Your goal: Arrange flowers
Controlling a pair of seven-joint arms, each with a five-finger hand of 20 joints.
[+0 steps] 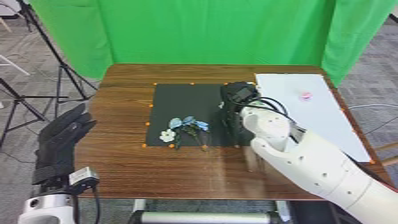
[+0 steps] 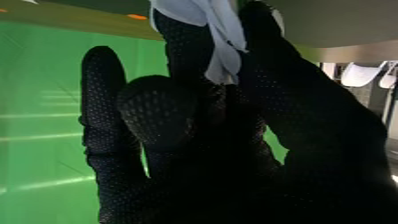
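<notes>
The right hand [image 1: 238,95] is over the right part of the black mat [image 1: 182,95] in the head view. In the right wrist view a white-petalled flower [image 2: 218,35] lies between the thumb and fingers of the right hand [image 2: 222,120], which pinch it. Blue flowers [image 1: 188,121] and a white flower [image 1: 167,135] lie with green stems on the mat's lower left part. A small pink flower [image 1: 306,95] rests on the white board [image 1: 289,82]. At the table's left edge, the left hand [image 1: 64,137] is held with its fingers straight, away from the flowers.
Small orange dots mark the borders of the mat and the white board. The right forearm crosses the board's lower left part. Bare brown wood [image 1: 178,175] lies between the mat and the table's front edge. A green curtain [image 1: 204,32] hangs behind the table.
</notes>
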